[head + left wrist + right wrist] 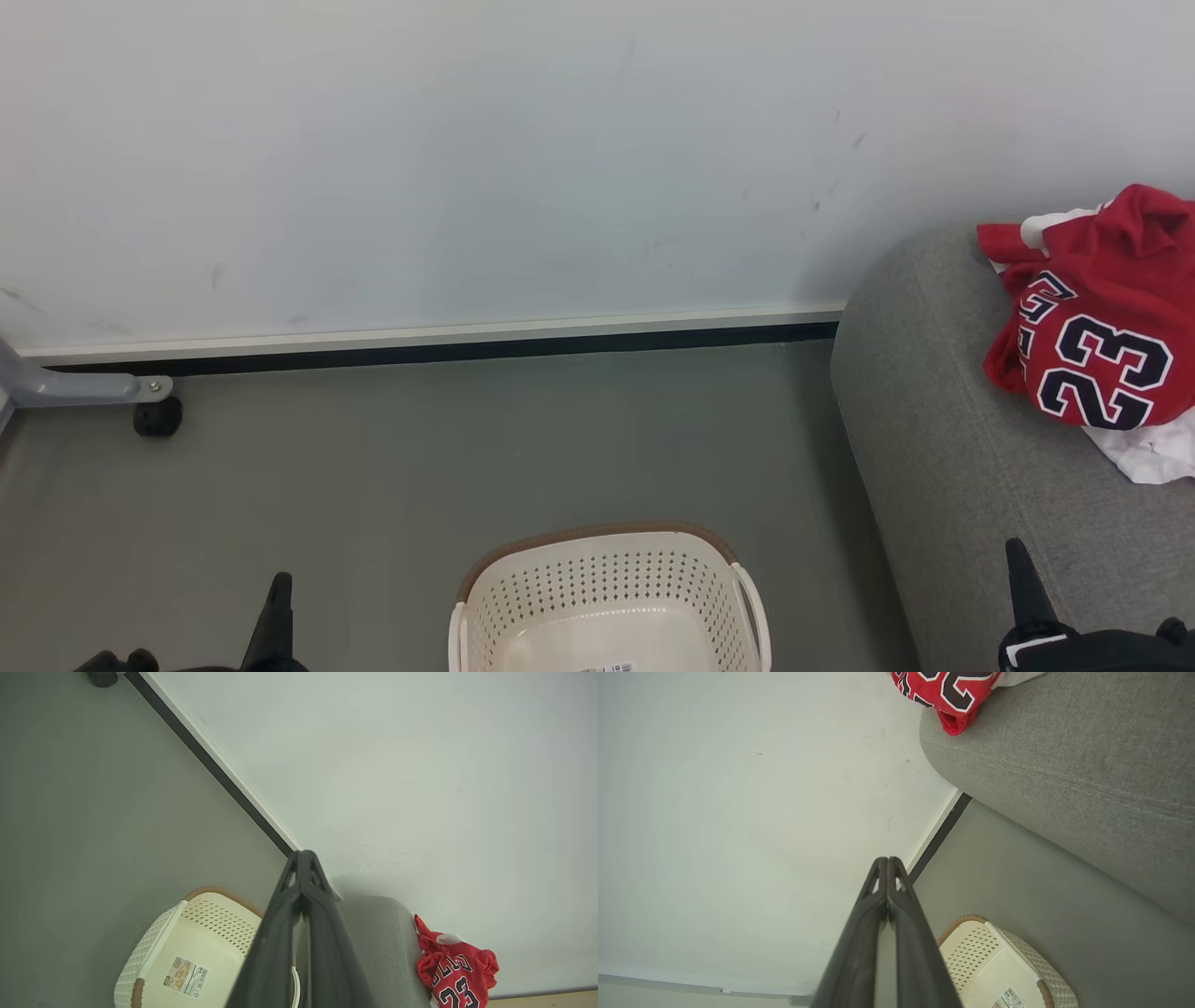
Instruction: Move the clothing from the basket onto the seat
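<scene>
Clothing [1102,317]: one red-and-white heap on one grey seat [934,448]; one basket [607,579] on floor [373,467]. Left tool [279,588], right tool [1019,560]: both closed tight, holding nothing.

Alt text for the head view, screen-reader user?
Red clothing marked 23 lies heaped on the grey seat at right. The cream basket stands on the floor at bottom centre, no clothing visible inside. Left end effector and right end effector, both shut, flank it.
</scene>
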`<state>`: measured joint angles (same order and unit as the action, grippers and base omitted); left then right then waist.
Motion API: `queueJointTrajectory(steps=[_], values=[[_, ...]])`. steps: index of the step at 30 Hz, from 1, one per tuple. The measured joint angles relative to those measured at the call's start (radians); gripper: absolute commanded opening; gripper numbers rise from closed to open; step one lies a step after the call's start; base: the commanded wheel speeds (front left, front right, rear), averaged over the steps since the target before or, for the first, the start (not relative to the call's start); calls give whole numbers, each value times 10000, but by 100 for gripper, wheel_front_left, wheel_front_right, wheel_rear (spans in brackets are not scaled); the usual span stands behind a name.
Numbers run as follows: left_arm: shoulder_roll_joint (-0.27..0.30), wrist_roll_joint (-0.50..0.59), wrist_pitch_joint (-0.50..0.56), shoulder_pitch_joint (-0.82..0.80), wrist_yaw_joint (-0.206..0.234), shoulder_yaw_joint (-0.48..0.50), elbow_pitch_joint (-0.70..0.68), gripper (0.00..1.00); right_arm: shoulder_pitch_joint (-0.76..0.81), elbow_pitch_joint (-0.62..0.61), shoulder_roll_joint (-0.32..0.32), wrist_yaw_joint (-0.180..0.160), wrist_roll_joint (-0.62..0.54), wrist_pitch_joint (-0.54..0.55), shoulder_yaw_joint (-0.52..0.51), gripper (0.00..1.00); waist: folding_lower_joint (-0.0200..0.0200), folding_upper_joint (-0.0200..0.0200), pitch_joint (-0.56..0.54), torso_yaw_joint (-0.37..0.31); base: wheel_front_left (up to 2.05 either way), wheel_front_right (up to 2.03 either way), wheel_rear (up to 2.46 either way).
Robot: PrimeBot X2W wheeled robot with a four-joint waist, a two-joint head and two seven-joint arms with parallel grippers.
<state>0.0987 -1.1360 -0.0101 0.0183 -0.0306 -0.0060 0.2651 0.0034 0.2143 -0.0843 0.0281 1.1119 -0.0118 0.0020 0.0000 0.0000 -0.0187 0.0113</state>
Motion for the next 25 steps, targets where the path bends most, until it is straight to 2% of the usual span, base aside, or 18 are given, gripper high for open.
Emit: queueJointTrajectory(steps=[25], values=[[-397,-3310,897,-643,-677,702,221,0,-652,604,290,677,3559,915,-984,0,0,0,151,-84,0,0,0]])
